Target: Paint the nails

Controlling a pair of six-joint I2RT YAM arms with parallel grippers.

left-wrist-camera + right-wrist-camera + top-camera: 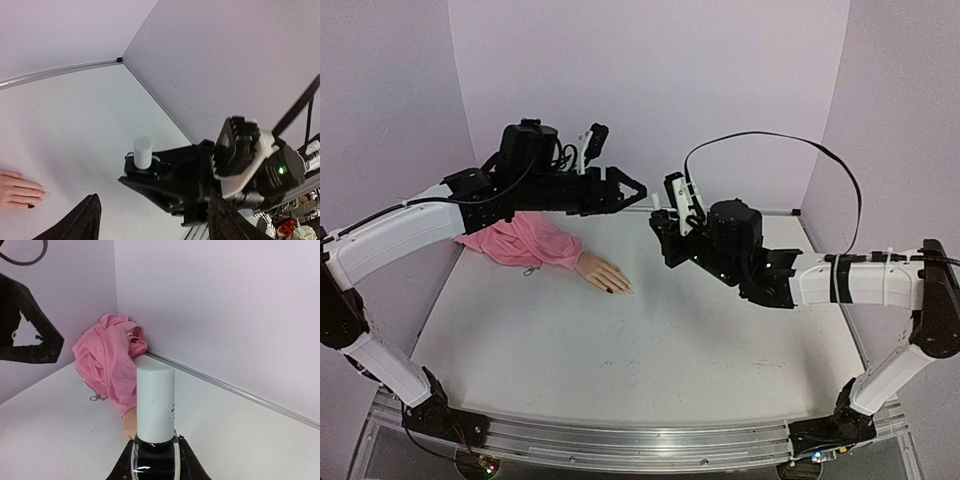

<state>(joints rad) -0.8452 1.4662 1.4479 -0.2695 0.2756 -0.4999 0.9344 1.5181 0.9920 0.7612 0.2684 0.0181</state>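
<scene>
At the back left of the table point(620, 370) I see the mannequin hand point(603, 273) lying flat, palm down. Its pink sleeve point(520, 243) is bunched toward the corner of the lilac walls point(650, 80). The nails point(31, 205) are at the fingertips, which point toward the middle of the table. From the left wrist camera I make out one dark-painted nail on the finger nearest the bottom edge and what look like paler ones beside it, though they are too small for me to vouch for each.

On my overhead view the left arm's fingers point(638, 190) hang in the air above and beyond the hand, spread apart with nothing between them. Near them, tip facing tip but not touching, the right arm's fingers point(660, 220) are clenched on a polish bottle point(155, 460), gripping its dark glass body low down. The bottle stands upright in that grasp with its white cap point(155, 405) on. In the left wrist camera the cap sticks up from the right fingers, well above the table. The right wrist camera looks past the cap at the sleeve, with a bit of the mannequin's wrist showing behind the bottle.
</scene>
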